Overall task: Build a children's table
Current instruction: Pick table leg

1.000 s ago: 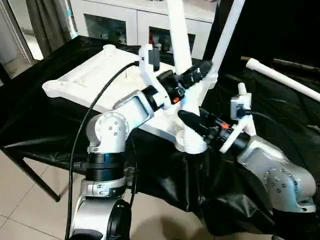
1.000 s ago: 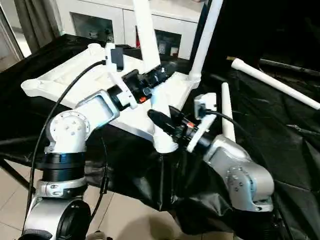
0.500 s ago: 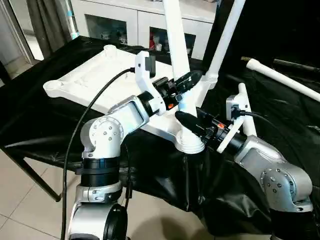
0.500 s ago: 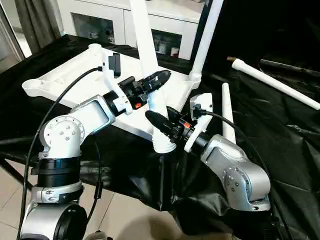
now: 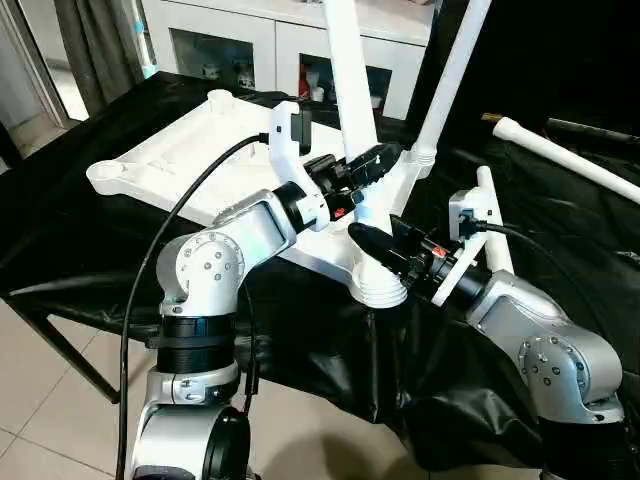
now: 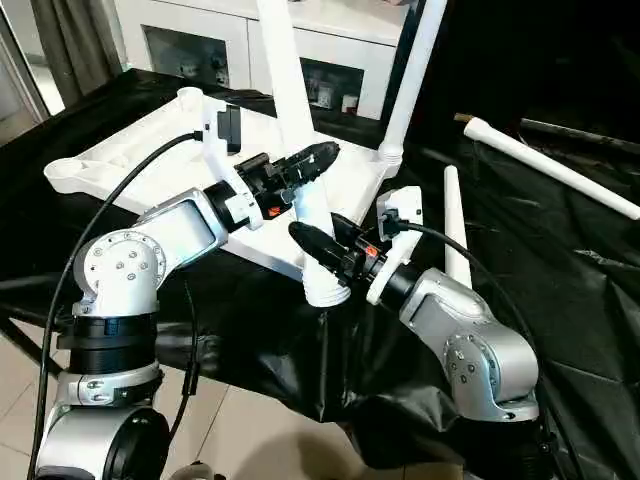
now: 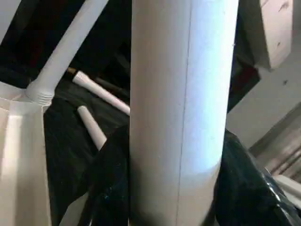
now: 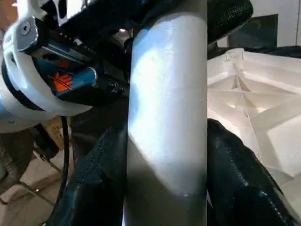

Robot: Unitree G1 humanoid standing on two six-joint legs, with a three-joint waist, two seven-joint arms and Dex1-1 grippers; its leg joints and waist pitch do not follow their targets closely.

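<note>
**White leg held at the near corner, two legs up, two still loose**

White plastic fills the span between the black fingers of both grippers: the left gripper (image 5: pixel 368 163) is closed around the near leg (image 5: pixel 345 70) partway up its shaft, and the right gripper (image 5: pixel 372 240) clasps the same leg lower down, just above the flared end where it meets the near corner socket (image 5: pixel 379 288), centre of the frame. Both wrist views show the tube pressed between the finger pads on either side.

That leg stands nearly upright in its socket, though whether it is fully seated cannot be told. A second leg (image 5: pixel 452 75) already rises from the far right corner of the tabletop (image 5: pixel 190 160), leaning slightly toward the upper right of the frame. The tabletop lies ribbed side up on the desk (image 5: pixel 80 250), which is draped in black sheeting, and reaches toward the upper left.

Two corner sockets at the left of the frame, one nearer (image 5: pixel 105 172) and one farther back (image 5: pixel 220 98), are still empty. Two loose legs lie on the sheeting at the right: one long leg (image 5: pixel 565 155) at the upper right, and another leg (image 5: pixel 493 225) just behind the right arm.

By this showing the task is about half done: the held leg needs final seating, then the two remaining legs must go in.
</note>
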